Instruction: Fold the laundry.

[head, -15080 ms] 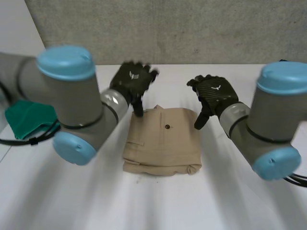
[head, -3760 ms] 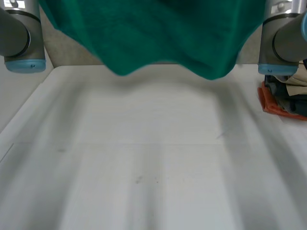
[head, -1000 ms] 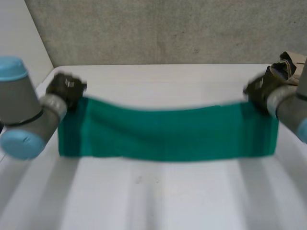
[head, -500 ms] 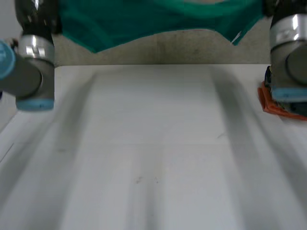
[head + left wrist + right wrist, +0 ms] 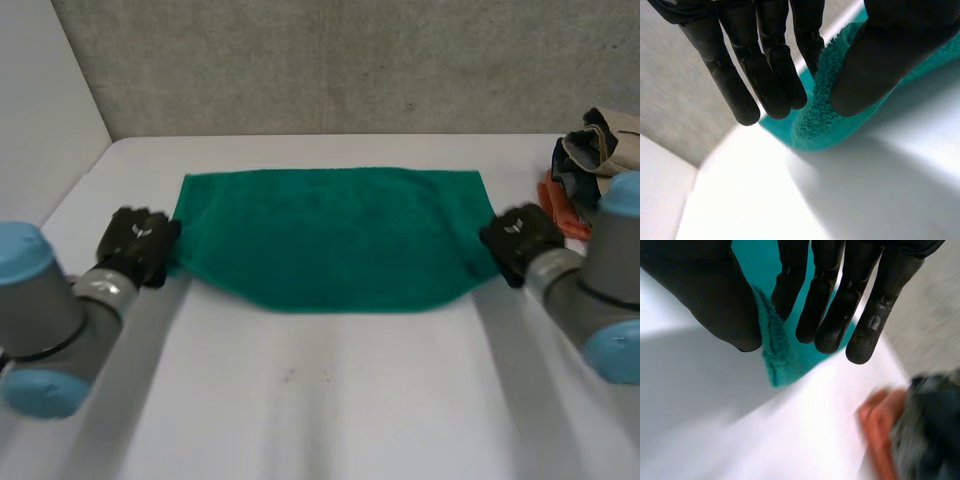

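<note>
A green towel (image 5: 335, 235) lies spread across the far middle of the white table (image 5: 330, 400), its near edge sagging in a curve. My left hand (image 5: 138, 245) pinches the towel's near left corner (image 5: 825, 107) between thumb and straight fingers (image 5: 772, 65). At the near right corner my right hand (image 5: 517, 242) does the same, the towel's edge (image 5: 772, 352) caught between its thumb and fingers (image 5: 832, 300). Both corners are lifted slightly off the table.
A heap of mixed clothes (image 5: 590, 160), beige, dark and orange (image 5: 887, 430), sits at the table's far right edge beside my right arm. A grey wall runs behind the table. The table's left edge lies close to my left arm.
Half a second ago the towel hung high between my raised hands. Both hands have come down and the towel now lies spread on the table, still held at its two near corners.
</note>
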### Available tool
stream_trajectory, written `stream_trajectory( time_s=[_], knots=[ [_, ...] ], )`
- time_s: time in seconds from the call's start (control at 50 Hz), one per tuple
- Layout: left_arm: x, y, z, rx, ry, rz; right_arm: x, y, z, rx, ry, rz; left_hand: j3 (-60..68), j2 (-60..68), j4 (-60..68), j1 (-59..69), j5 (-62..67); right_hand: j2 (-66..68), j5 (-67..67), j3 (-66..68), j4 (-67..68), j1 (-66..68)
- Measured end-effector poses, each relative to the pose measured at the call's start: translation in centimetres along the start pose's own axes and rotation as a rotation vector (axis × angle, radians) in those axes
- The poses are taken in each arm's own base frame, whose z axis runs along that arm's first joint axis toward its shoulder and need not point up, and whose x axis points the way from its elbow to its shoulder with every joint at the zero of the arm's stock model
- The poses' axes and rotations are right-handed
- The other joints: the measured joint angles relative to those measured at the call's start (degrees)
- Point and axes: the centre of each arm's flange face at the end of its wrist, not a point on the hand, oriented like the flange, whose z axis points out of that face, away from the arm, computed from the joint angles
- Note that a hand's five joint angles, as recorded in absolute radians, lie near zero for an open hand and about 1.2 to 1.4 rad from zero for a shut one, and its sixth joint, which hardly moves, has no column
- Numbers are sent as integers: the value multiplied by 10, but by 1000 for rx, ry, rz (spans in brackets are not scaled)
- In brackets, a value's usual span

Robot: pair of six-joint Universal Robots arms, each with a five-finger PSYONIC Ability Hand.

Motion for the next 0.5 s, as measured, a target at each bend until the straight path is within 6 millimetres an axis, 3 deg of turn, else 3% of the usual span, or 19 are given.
stream_trajectory(
  time_s=[0.06, 0.12, 0.22, 0.26, 0.36, 0.5],
  knots=[
    [-3, -1, -26, -98, 44, 34, 6, 7, -25, -109, -73, -16, 0, 0, 0, 0, 0, 0, 0, 0, 0, 0],
    [-3, 2, -72, -283, 147, 78, 12, 20, -67, -285, -209, -56, 0, 0, 0, 0, 0, 0, 0, 0, 0, 0],
    [-1, 4, -111, -450, 265, 95, 11, 30, -98, -387, -309, -112, 0, 0, 0, 0, 0, 0, 0, 0, 0, 0],
    [-1, 4, -117, -472, 283, 99, 10, 33, -103, -396, -318, -133, 0, 0, 0, 0, 0, 0, 0, 0, 0, 0],
    [-5, 0, -103, -398, 232, 112, 15, 33, -92, -342, -236, -144, 0, 0, 0, 0, 0, 0, 0, 0, 0, 0],
    [-8, -13, -43, -141, 76, 96, 25, 27, -36, -169, -21, -72, 0, 0, 0, 0, 0, 0, 0, 0, 0, 0]
  ],
)
